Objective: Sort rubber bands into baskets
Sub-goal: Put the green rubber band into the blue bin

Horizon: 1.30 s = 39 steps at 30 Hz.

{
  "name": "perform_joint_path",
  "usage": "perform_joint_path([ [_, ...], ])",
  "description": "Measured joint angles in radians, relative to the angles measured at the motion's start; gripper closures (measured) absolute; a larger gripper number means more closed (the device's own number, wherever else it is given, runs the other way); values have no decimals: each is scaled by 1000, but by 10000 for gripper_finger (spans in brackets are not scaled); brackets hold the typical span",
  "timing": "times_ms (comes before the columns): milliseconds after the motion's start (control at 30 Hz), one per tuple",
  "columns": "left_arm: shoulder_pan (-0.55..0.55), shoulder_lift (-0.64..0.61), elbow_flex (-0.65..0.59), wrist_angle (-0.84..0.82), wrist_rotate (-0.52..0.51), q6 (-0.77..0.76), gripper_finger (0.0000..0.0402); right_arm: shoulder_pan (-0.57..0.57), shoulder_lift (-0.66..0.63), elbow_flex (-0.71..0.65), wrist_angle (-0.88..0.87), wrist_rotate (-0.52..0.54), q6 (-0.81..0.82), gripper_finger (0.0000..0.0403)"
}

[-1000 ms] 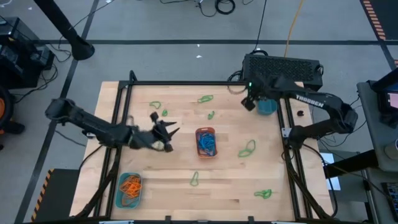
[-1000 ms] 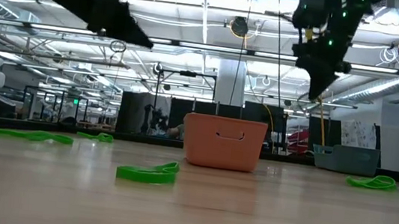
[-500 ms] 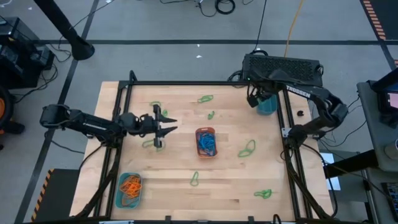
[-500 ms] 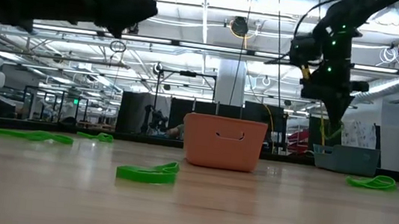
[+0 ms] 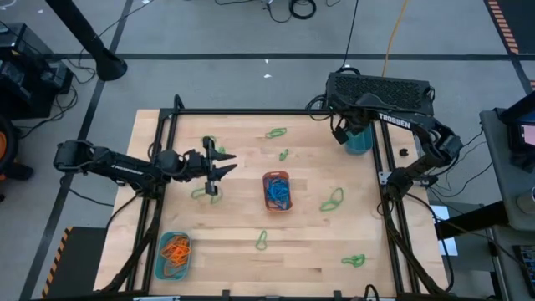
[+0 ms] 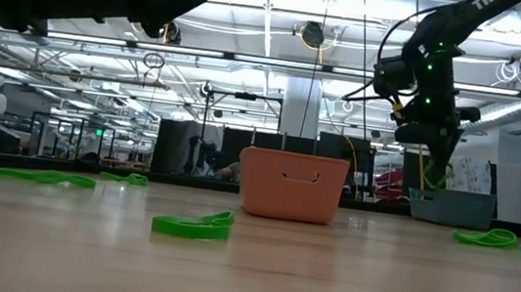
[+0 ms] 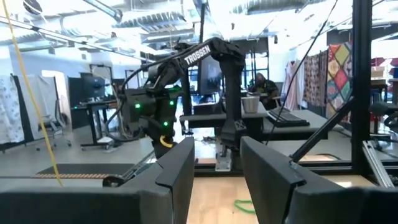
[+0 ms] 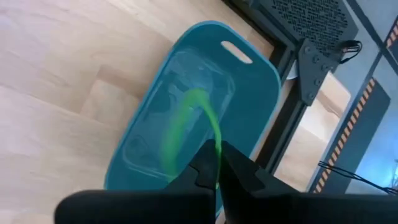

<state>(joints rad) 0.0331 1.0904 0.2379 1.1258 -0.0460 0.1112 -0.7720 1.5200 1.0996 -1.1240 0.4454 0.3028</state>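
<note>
Fingers of the right gripper (image 8: pixel 217 163) are pinched together on a green rubber band (image 8: pixel 186 127), which dangles from the jaws over the teal basket (image 8: pixel 249 81) at the table's far right corner; that basket lies directly beneath the closed jaws. Across the table the left gripper (image 5: pixel 219 160) hangs above the wood with its jaws parted and nothing between them, a green band (image 5: pixel 202 192) lying on the table just below and beside them. Ahead of those open jaws stands the orange basket (image 5: pixel 277 191) with blue bands inside, near the table's middle. Well to the near side of the left jaws, at the near left corner, the second teal basket (image 5: pixel 173 255) holds orange bands. More loose green bands (image 5: pixel 333 199) lie scattered over the table (image 5: pixel 242 276).
</note>
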Motion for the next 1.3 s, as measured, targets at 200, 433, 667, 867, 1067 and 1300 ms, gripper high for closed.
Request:
perform_joint_path([
  [200,-3,0,0,0,0,0,263,-15,0,0,6,14,-34,388],
  [433,-3,0,0,-5,0,-1,263,-57,0,0,0,25,-53,359],
  [667,-3,0,0,-7,12,-1,263,-60,-1,0,-1,25,-63,313],
  [867,-3,0,0,-8,13,-2,263,-57,-17,0,7,-39,-124,287],
  [1067,-3,0,1,-8,15,-2,263,-13,-107,3,7,-253,-128,285],
  [1300,-3,0,1,-8,16,-2,263,154,-231,3,6,-426,-2,285],
])
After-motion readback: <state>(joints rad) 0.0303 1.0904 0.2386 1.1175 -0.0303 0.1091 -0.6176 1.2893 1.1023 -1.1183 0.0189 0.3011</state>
